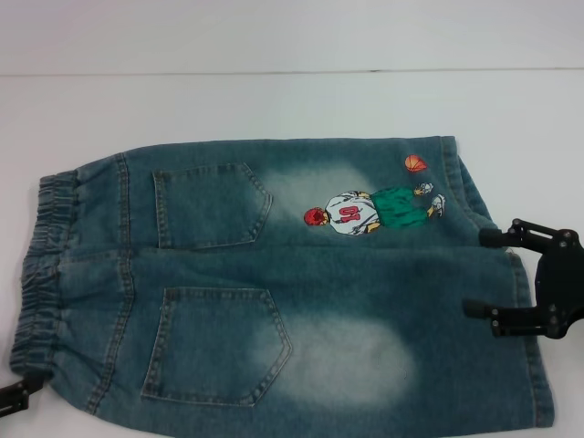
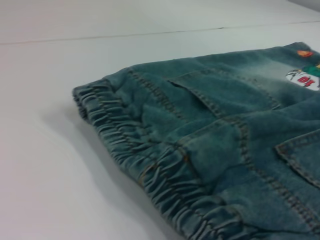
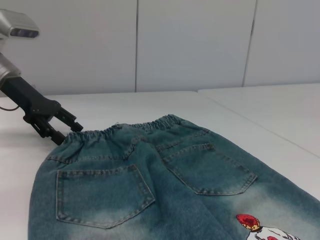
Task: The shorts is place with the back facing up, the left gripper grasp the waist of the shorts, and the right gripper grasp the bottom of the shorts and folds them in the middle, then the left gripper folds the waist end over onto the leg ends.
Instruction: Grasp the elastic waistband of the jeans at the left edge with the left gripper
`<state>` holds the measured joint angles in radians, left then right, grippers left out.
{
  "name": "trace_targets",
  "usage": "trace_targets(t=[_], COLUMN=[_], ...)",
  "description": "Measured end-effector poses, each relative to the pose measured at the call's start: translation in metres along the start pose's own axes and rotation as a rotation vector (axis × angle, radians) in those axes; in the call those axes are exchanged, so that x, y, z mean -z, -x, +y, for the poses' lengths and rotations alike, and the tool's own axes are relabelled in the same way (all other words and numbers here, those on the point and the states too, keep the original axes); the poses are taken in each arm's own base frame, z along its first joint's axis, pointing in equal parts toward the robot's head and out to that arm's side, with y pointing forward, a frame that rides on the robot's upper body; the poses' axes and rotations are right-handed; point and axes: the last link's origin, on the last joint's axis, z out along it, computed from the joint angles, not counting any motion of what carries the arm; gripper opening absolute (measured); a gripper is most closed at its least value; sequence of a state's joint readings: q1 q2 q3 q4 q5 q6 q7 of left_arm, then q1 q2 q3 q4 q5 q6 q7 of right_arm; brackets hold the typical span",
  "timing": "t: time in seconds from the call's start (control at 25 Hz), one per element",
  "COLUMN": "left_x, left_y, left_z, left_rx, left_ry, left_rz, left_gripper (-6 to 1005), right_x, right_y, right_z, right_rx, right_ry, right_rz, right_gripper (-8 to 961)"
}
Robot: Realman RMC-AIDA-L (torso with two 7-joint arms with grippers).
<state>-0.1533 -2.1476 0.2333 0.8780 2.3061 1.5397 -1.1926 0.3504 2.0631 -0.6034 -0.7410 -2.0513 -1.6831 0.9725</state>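
Shorts [image 1: 274, 283] lie flat on the white bench [image 1: 274, 100], back pockets up, ready for folding. Waist [image 1: 46, 265] points toward the left tool [image 3: 60, 127], which sits at its near corner, fingers spread, gripping nothing. Right tool [image 1: 497, 274] hovers over the leg ends [image 1: 525, 301], fingers apart, not yet clamped, apparently lining up its grasp.

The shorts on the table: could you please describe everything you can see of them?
The shorts are faded blue-green denim with pale bleached patches, lying flat, back up, on the white table. Two patch pockets show, and an embroidered basketball player with a small orange ball near the leg hems. The ruched elastic waist lies toward the robot's left. The left claw, open, sits at the waist's corner; the right claw, open, hovers at the hems.
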Motion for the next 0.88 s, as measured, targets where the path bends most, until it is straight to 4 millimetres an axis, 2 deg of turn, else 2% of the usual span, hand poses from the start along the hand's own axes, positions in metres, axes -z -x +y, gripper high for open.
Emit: trace_targets(t=[0.24,0.88], left_x=[-0.0001,-0.0022], left_y=[-0.0045,-0.0050], left_z=[0.0053,0.0023], left_rx=[-0.020,-0.019], left_ry=[0.040,0.029], left_rz=[0.029,0.012], left_gripper=[935,933], right_x=[0.0002,0.0009], right_y=[-0.0006,-0.0014], right_z=[0.0003,0.0027], right_rx=[-0.002,-0.009], right_ry=[-0.001,-0.001], right_rz=[0.002,-0.005], right_gripper=[941,940])
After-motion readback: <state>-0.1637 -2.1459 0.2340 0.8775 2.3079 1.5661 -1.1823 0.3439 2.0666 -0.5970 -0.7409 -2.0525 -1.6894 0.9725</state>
